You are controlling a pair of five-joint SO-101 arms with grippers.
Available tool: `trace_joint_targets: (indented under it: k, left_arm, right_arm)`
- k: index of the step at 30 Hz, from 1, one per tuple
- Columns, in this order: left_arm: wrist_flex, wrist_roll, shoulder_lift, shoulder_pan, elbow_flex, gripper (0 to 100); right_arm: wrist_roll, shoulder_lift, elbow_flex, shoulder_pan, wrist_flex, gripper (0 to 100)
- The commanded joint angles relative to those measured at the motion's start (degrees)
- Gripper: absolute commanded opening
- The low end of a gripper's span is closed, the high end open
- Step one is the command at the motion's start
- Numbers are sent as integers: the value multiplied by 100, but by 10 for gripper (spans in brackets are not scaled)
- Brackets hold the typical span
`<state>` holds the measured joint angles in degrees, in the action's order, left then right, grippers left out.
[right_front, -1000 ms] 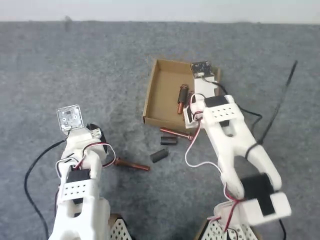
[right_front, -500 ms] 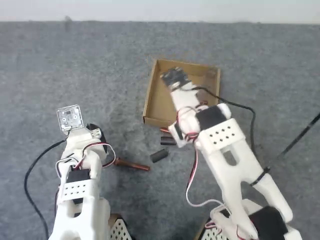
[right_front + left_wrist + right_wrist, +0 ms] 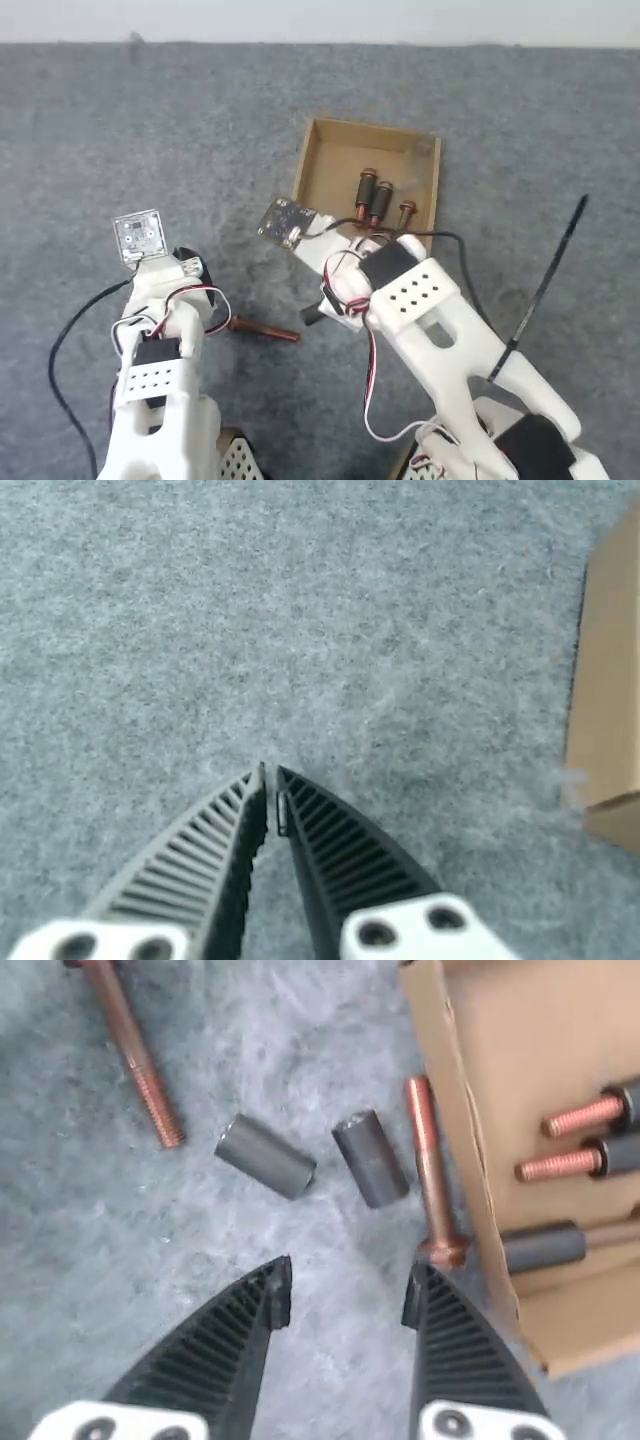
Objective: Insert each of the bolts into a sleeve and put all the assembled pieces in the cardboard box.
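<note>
No legible text or signs.

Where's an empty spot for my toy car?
The mat left of the box, beyond the left arm, is bare; so is the box's left half. It's crowded by the box's near wall: two bolts, two sleeves, the right gripper.

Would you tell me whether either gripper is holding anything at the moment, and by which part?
Nothing is held. The left gripper is shut on nothing; the right gripper is open, clear of the loose sleeves.
</note>
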<state>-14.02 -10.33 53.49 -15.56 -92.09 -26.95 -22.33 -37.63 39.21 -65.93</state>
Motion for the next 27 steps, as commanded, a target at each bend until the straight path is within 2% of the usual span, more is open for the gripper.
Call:
trace_joint_targets:
  k: [1, 8, 14, 22, 27]
  left_arm:
    - [176, 79, 176, 35, 57, 12]
    - [185, 79, 176, 35, 66, 12]
    - [185, 79, 176, 35, 75, 12]
    - [185, 79, 176, 35, 75, 12]
    - [185, 79, 176, 35, 75, 12]
  right_arm:
    - [-440, -233, -185, 22, 505, 177]
    - [-1046, -224, -677, 48, 1112, 177]
    - [-1582, -224, -747, 57, 1226, 177]
    - [-1644, -215, -782, 514, 1288, 177]
    - [-1802, 163, -756, 541, 1569, 177]
